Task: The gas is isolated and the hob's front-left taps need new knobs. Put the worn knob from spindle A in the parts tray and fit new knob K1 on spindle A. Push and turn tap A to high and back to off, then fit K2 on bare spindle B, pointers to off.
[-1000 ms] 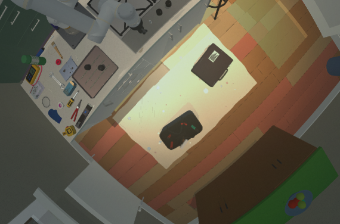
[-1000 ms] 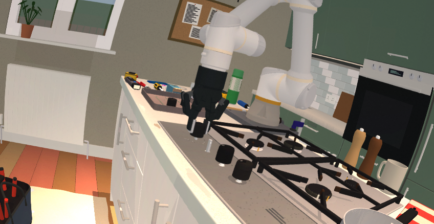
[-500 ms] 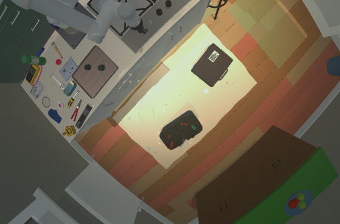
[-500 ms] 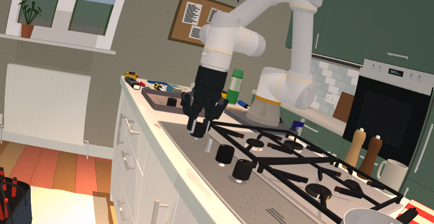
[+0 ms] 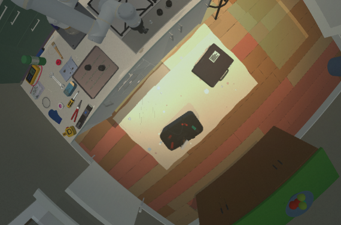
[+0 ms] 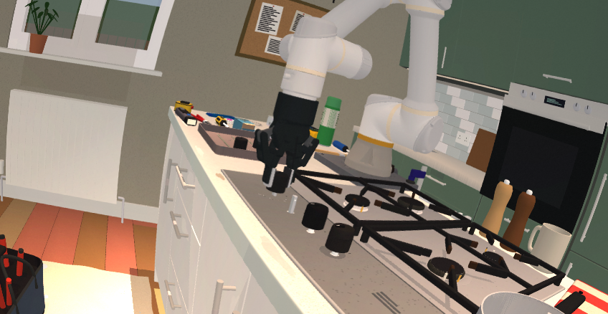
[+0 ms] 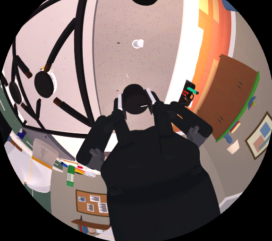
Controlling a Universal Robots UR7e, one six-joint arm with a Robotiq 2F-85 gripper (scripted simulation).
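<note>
The black knob [image 6: 278,180] sits over spindle A at the hob's front-left corner, just left of bare spindle B [image 6: 292,204]. My gripper [image 6: 278,179] is closed around this knob [image 7: 135,102], whose white pointer line shows in the wrist camera. Spindle B [image 7: 137,43] stands as a short white post on the grey control strip. The parts tray [image 5: 91,71] lies on the counter left of the hob. Two black knobs [image 5: 88,67] [image 5: 101,68] rest in it. The spindle under the held knob is hidden.
Behind the hob are the arm's base [image 6: 375,157] and a green bottle [image 6: 329,120]. Two more fitted knobs [image 6: 315,216] [image 6: 339,237] follow spindle B along the strip. Black pan supports [image 6: 384,208] run alongside. Hand tools [image 5: 65,98] lie beyond the tray.
</note>
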